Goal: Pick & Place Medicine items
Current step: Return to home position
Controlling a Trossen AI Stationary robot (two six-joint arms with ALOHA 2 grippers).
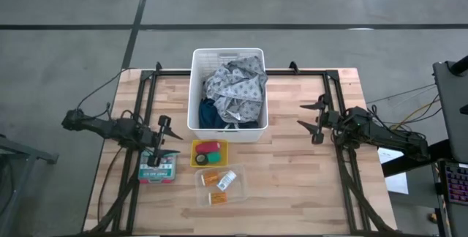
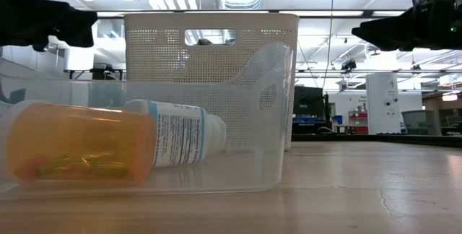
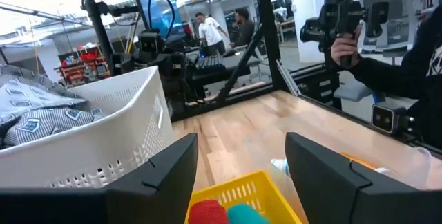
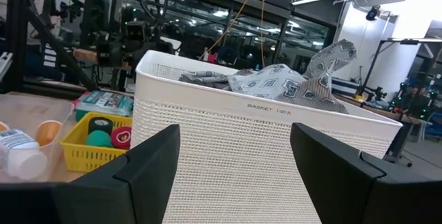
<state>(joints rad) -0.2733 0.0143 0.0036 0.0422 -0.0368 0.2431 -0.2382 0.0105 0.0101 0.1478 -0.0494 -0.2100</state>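
The medicine items lie near the table's front. A yellow tray [image 1: 209, 153] holds a pink-red cylinder [image 4: 123, 137] and a dark green roll [image 4: 101, 124]. A clear tub [image 1: 219, 184] holds orange pill bottles [image 2: 76, 151] and a white labelled bottle [image 2: 177, 133], all lying on their sides. A teal-and-white box [image 1: 158, 170] lies flat left of the tray. My left gripper [image 1: 161, 139] hovers open over that box, pointing level toward the tray. My right gripper [image 1: 316, 121] stands open right of the white basket [image 1: 228, 94], with nothing between its fingers.
The basket at the table's far centre holds a grey patterned cloth [image 1: 235, 83] and a teal-blue cloth [image 1: 208, 113]. Black frame rails run along both table sides. Beyond the table a person's hand [image 3: 345, 44] and dark sleeve show in the left wrist view. Bare wood lies right of the tub.
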